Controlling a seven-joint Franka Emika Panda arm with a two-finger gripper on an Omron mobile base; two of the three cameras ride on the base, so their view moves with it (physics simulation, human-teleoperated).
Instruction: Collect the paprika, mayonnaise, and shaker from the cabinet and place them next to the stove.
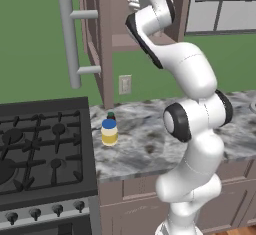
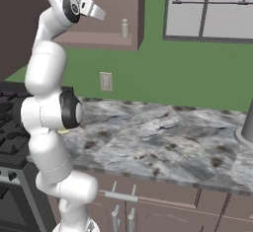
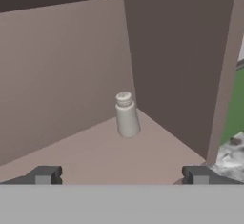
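The whitish-grey shaker (image 3: pixel 127 115) stands upright near the back right corner of the cabinet (image 3: pixel 71 75) shelf, also seen as the shaker (image 2: pixel 124 28) from the right base. My gripper (image 3: pixel 121 175) is open at the shelf's front, fingertips (image 3: pixel 45 174) wide apart, and the bottle is well ahead of them. The arm reaches up to the cabinet (image 1: pixel 107 34), with the gripper (image 1: pixel 134 2) at its opening. The mayonnaise (image 1: pixel 109 132), pale yellow with a blue lid, stands on the counter beside the stove (image 1: pixel 42 149). The paprika (image 1: pixel 111 115) peeks out just behind it, mostly hidden.
The cabinet door with its long grey bar handle (image 1: pixel 70 41) hangs open above the stove. A wall outlet (image 2: pixel 105 81) sits above the marble counter (image 2: pixel 163 137). A grey object (image 2: pixel 245 130) stands at the counter's far right, and a window (image 2: pixel 210 9) is beyond.
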